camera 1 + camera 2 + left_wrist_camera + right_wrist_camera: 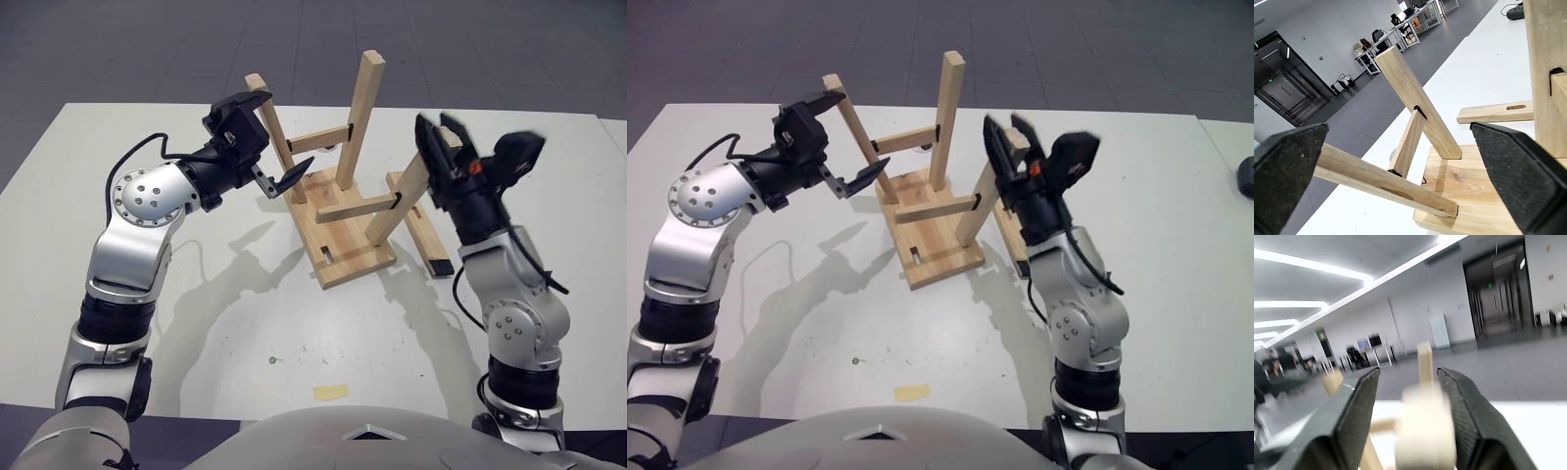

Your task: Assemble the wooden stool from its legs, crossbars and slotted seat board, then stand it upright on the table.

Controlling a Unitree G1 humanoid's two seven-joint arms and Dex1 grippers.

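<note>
The stool stands upside down: its slotted seat board (348, 250) lies flat on the white table (147, 323), and three legs point up from it. One crossbar (318, 137) links the two far legs, and another (358, 208) runs to the near right leg (397, 211). My left gripper (274, 142) is open, its fingers on either side of the far left leg (1376, 178) without touching it. My right gripper (438, 125) is open around the top of the near right leg (1422, 421), with a gap on one side. A loose leg (426, 230) lies flat beside the board.
A small yellow scrap (330, 392) lies near the table's front edge. A dark object (1244, 176) sits at the far right. The table's left and front areas are bare.
</note>
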